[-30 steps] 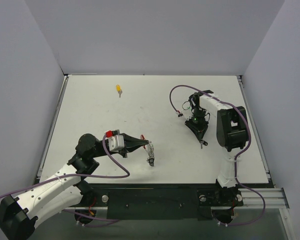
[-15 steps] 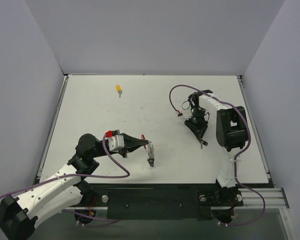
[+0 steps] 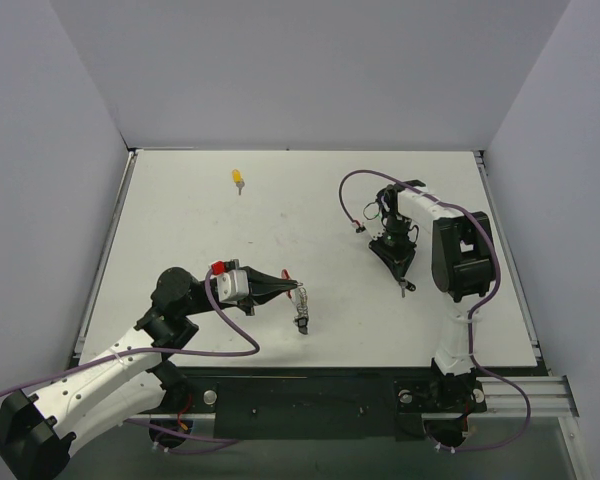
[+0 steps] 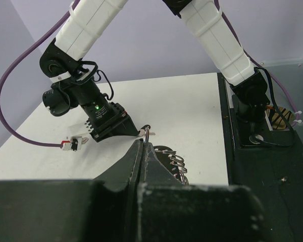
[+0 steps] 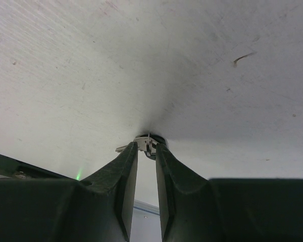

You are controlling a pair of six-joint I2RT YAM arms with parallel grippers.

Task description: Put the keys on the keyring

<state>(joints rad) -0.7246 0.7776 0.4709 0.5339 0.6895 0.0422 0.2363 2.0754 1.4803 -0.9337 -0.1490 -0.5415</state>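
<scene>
My left gripper [image 3: 286, 289] is shut on the thin silvery keyring [image 4: 148, 134], held well above the table. A red tag [image 3: 286, 275] shows beside the tips and a coiled chain [image 4: 178, 164] with a dark piece [image 3: 302, 320] hangs from the ring. My right gripper [image 3: 403, 281] points down at the table with its fingertips [image 5: 133, 149] slightly open around a small silver key [image 5: 147, 143] with a dark head, pressed against the tabletop. The yellow key [image 3: 238, 179] lies alone at the far left. The green key is not in view.
The white tabletop [image 3: 320, 210] is walled by grey panels at the back and sides. A purple cable with a small connector [image 3: 358, 226] loops beside the right arm. The black base rail [image 3: 310, 400] runs along the near edge.
The right arm's wrist has stayed still at the key. The left gripper and keyring stay where they were.
</scene>
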